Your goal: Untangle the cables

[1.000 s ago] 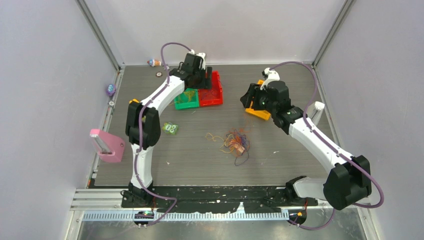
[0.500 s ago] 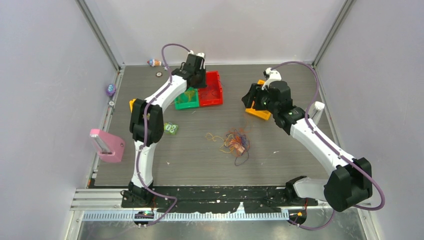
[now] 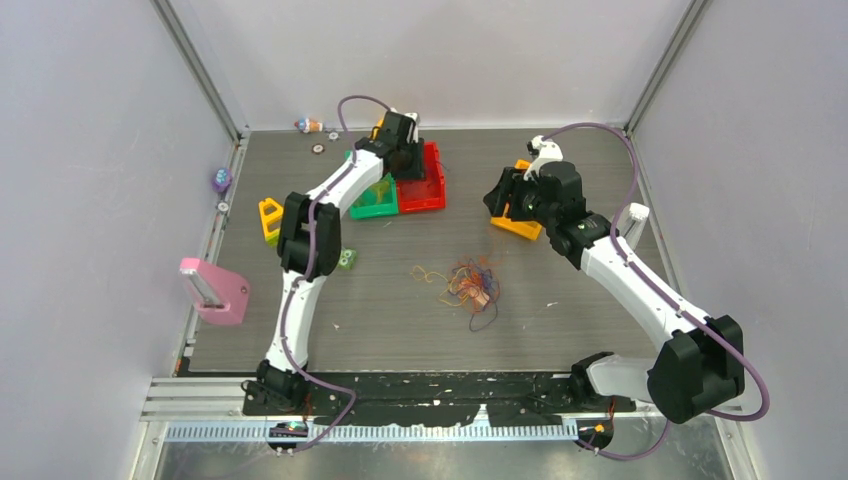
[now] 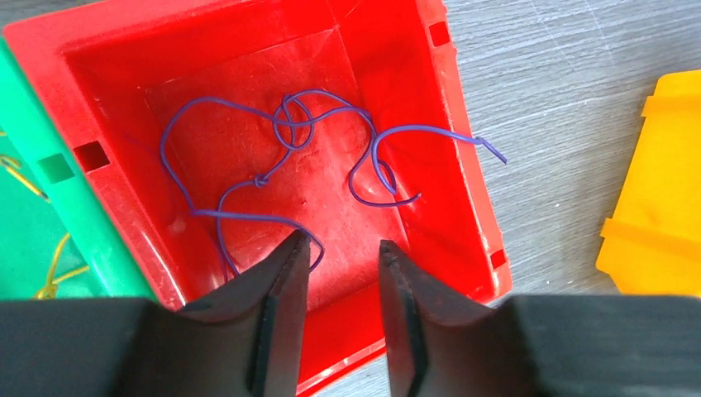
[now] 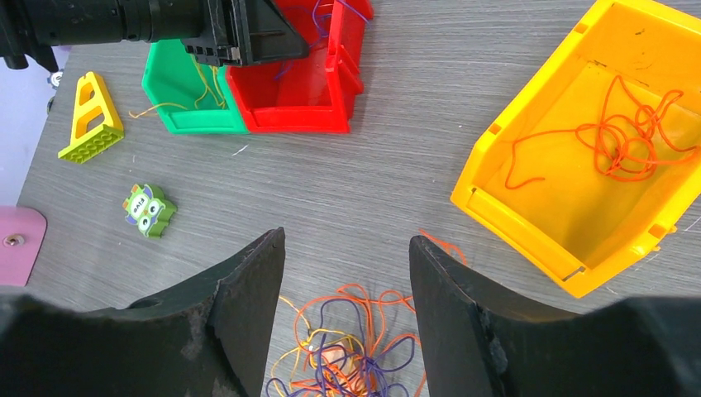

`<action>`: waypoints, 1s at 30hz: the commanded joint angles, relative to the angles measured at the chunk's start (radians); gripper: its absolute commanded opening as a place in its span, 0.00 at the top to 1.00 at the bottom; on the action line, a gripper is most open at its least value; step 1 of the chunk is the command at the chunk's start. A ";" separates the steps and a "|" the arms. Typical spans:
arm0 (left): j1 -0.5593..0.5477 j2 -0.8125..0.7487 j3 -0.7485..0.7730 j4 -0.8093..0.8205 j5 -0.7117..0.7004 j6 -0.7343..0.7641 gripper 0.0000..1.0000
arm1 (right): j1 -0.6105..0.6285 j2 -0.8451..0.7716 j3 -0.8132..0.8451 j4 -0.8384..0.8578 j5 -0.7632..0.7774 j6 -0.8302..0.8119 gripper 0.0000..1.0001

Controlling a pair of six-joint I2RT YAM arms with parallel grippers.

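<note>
A tangle of orange, yellow and purple cables (image 3: 472, 283) lies mid-table, also low in the right wrist view as the tangle (image 5: 355, 356). One purple cable (image 4: 285, 124) lies loose in the red bin (image 4: 463, 165), one end draped over its rim. My left gripper (image 4: 343, 244) hovers open above that bin (image 3: 425, 190), nothing between its fingers. An orange cable (image 5: 628, 141) sits in the yellow bin (image 5: 529, 223). A yellow cable (image 4: 54, 256) shows in the green bin (image 4: 74, 207). My right gripper (image 5: 347, 236) is open and empty, high between the tangle and the yellow bin (image 3: 515, 226).
The green bin (image 3: 372, 205) adjoins the red one at the back. A yellow triangular block (image 3: 270, 218) and a green owl block (image 3: 346, 259) lie left of centre. A pink object (image 3: 215, 292) sits at the left edge, small toys (image 3: 310, 126) at the back left.
My left arm shifted slightly right and lower over the red bin, uncovering more of the yellow block. Its jaws now stand apart over the purple cable. The right arm has barely moved.
</note>
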 commanded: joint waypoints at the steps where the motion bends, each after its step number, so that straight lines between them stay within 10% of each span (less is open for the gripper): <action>1: 0.007 -0.116 -0.028 0.014 0.024 0.027 0.59 | -0.006 -0.007 0.013 0.030 -0.014 -0.001 0.38; 7: 0.005 -0.373 -0.261 0.043 0.024 0.086 0.27 | -0.005 -0.007 -0.006 -0.001 -0.023 0.006 0.34; 11: -0.001 -0.587 -0.484 0.128 -0.005 0.096 0.01 | -0.005 -0.024 -0.051 -0.018 0.009 0.028 0.11; 30: -0.109 -1.279 -1.288 0.240 -0.330 -0.009 0.00 | -0.004 -0.142 -0.261 -0.087 -0.048 0.048 0.04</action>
